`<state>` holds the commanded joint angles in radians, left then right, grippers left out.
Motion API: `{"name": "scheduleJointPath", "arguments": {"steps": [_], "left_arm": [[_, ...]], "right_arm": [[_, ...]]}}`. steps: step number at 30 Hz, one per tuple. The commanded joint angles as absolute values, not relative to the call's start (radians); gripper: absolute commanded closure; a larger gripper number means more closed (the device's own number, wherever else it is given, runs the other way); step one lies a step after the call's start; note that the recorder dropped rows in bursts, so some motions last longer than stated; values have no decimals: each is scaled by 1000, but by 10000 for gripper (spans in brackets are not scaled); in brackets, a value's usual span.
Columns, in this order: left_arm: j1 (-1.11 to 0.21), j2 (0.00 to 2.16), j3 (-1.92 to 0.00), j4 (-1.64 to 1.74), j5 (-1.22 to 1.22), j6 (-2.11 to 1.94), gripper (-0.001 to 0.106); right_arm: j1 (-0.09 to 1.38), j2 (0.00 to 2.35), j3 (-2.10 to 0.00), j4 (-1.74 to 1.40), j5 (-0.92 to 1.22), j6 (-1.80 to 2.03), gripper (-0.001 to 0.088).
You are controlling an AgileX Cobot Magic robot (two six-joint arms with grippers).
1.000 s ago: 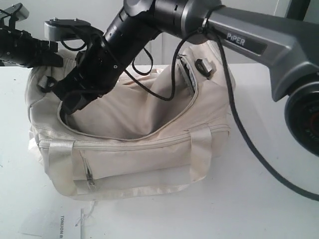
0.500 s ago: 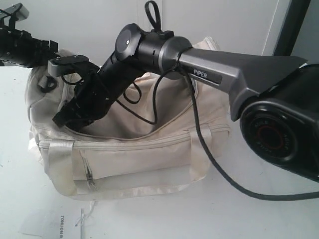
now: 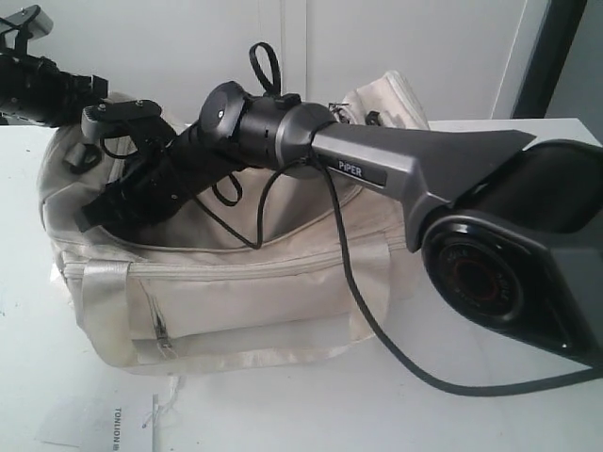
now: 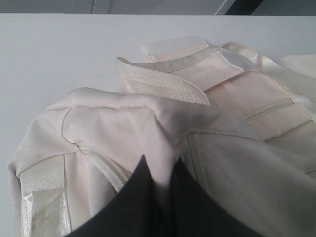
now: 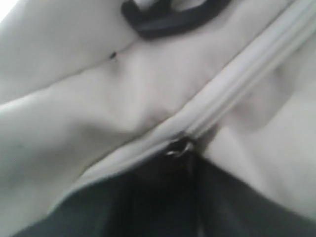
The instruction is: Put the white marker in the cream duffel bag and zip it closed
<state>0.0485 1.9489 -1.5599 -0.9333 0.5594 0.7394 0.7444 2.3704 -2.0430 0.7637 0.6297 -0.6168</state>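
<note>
1 bag (image 3: 245,292) sits on its base on the desk (image 3: 490,414), top opening gaping along the front. 2 arms are in view. The R end effector (image 3: 94,215) has been reached across to the opening's left end. The L end effector (image 4: 160,170) is at the bag's left end. Also 1 cable (image 3: 377,330), 1 front pocket zip (image 3: 162,330), and 1 paper tag (image 3: 113,424) on the desk in front. I can't see the marker in any view.

The exterior view gives me neither grip. The L wrist view does: fingers together on a pinched fold of bag fabric. The R wrist view is blurred. It shows the top zip's pull (image 5: 179,147) right at the fingertips, w/ 1 black ring (image 5: 173,15) beyond. Whether that one's apart or clamped on the pull, I can't tell.
</note>
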Motion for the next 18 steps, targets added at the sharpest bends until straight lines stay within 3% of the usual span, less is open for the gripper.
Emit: {"name": "scheduleJointPath", "arguments": {"steps": [7, 18], "left_arm": [[49, 1949, -1560, -931, 562, 739, 1053], [49, 1949, -1560, -931, 566, 739, 1053]], "right_arm": [[706, 2284, -2043, 587, 895, -599, 868], [686, 2249, -2045, 586, 1047, -630, 868]]}}
